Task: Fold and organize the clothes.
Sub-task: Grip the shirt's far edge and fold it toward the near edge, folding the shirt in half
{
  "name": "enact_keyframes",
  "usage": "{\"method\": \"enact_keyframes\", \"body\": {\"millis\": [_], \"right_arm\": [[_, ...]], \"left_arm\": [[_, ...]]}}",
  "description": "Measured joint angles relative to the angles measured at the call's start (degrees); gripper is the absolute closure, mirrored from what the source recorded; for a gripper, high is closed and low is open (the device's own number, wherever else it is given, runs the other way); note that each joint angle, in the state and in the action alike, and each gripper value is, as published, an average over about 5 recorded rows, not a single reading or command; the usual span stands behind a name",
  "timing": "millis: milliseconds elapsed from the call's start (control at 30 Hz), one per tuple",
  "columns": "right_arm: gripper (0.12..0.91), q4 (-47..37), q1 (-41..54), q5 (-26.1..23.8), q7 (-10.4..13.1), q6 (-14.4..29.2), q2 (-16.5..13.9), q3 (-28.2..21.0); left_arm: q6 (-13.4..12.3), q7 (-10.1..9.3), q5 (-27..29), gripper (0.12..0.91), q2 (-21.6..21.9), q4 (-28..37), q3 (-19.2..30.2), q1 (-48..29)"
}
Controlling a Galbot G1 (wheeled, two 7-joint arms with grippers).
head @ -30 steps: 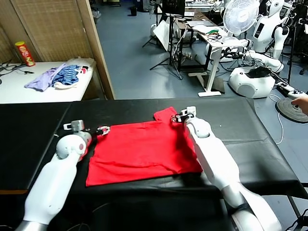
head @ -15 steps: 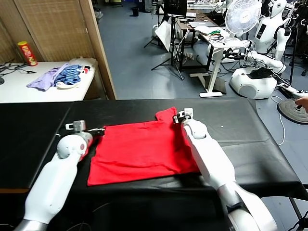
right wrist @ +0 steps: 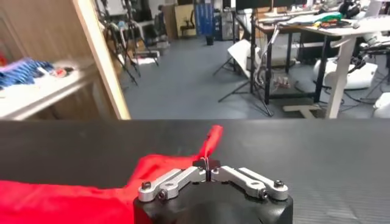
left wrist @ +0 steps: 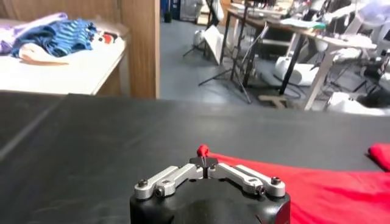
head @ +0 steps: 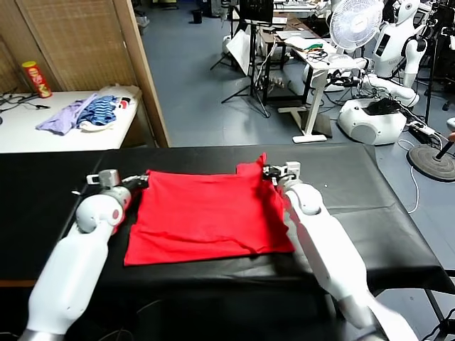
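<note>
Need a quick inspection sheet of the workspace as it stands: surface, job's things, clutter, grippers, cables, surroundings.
Surface: black table, cloth-covered, bare around the garment.
Job's things: red T-shirt lying mostly flat, its two far corners pinched and lifted slightly off the table.
Clutter: nothing seen on the black table.
Grippers: left gripper shut on the T-shirt's far left corner; right gripper shut on its far right corner, a peak of red cloth standing up from it.
Cables: dark cables on the white side table; a cable on the floor at right.
Surroundings: lilac and blue-striped garments and a red can on the side table; white fan, desks and another white robot behind.
</note>
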Motion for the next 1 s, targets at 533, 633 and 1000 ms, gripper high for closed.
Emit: {"method": "enact_keyframes", "body": {"millis": [533, 633, 1000], "right_arm": [[0.902, 17.29, -14.54, 2.76, 2.87, -5.32, -8.85, 2.15], [0.902, 20.5, -17.12, 2.16, 3.35, -6.73, -9.98, 1.91], [0.902, 25.66, -22.03, -0.8, 3.62, -9.03, -11.11, 1.43]], "left_arm": [[1.63, 0.32, 11.04, 0.904, 2.14, -16.41, -7.93, 20.02], [1.43, 0.79, 12.99, 0.904, 1.73, -18.58, -8.98, 23.51], [0.03, 2.02, 17.9, 0.904, 0.14, -23.01, -10.18, 32.3]]}}
